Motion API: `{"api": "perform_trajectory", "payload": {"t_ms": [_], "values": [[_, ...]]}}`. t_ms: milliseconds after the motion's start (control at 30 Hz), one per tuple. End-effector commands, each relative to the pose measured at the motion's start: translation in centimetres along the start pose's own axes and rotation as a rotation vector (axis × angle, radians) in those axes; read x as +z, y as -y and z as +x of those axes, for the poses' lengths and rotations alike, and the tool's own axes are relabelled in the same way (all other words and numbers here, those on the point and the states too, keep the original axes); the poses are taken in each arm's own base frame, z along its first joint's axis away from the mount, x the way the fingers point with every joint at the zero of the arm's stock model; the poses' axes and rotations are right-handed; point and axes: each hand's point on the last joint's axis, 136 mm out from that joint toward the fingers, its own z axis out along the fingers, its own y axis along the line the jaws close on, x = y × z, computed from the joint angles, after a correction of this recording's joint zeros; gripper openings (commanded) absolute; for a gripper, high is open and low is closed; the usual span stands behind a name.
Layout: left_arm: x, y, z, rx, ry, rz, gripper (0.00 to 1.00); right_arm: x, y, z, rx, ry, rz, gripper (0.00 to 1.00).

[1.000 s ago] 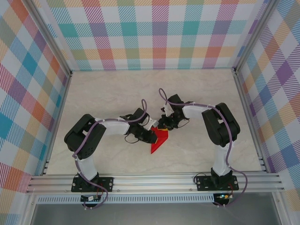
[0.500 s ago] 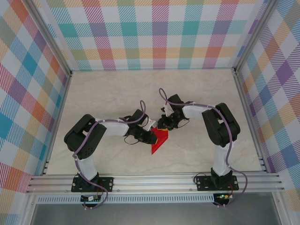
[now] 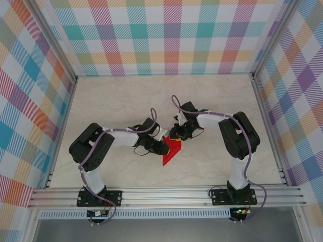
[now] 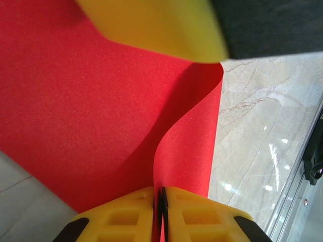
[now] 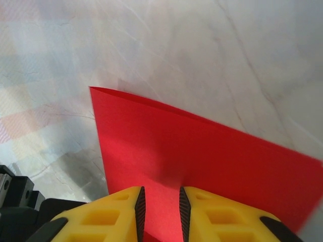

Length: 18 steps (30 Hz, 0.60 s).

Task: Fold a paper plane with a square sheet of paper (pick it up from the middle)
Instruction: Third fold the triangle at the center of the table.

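No legible text, label, brand, number or sign on any surface.

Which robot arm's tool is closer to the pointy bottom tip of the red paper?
Left. The left tool pinches the red paper on its left edge, just above that tip; the right tool sits at the far top edge.

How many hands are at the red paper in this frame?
2. The left hand is shut on one edge of the red paper, which bows upward there. The right hand straddles the paper's far side, jaws slightly apart.
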Motion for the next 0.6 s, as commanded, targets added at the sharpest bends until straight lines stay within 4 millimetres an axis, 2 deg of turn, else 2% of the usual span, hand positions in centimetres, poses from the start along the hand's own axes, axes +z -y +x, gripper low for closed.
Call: {"api": "perform_trajectory", "payload": {"t_ms": [0, 100, 167, 233, 333, 400, 567], "values": [[0.4, -2.3, 1.7, -0.037, -0.034, -0.062, 0.13, -3.0, -0.6, 0.1, 0.030, 0.068, 0.026, 0.29], [0.4, -2.2, 1.7, -0.030, -0.036, -0.055, 0.13, -5.5, -1.0, 0.1, 0.066, 0.147, -0.002, 0.31], [0.4, -2.1, 1.7, -0.028, -0.039, -0.053, 0.13, -6.5, -1.6, 0.9, 0.079, 0.182, -0.042, 0.29], [0.5, -2.1, 1.8, -0.026, -0.043, -0.049, 0.13, -6.8, -2.0, 2.3, 0.111, 0.192, -0.102, 0.24], [0.6, -2.2, 2.0, -0.026, -0.051, -0.047, 0.13, -6.4, -2.2, 5.1, 0.155, 0.201, -0.183, 0.17], [0.6, -2.1, 2.0, -0.024, -0.053, -0.040, 0.13, -5.7, -2.4, 6.9, 0.172, 0.204, -0.221, 0.16], [0.7, -2.0, 2.0, -0.021, -0.054, -0.038, 0.13, -3.3, -3.3, 10.6, 0.180, 0.178, -0.213, 0.12]]}}
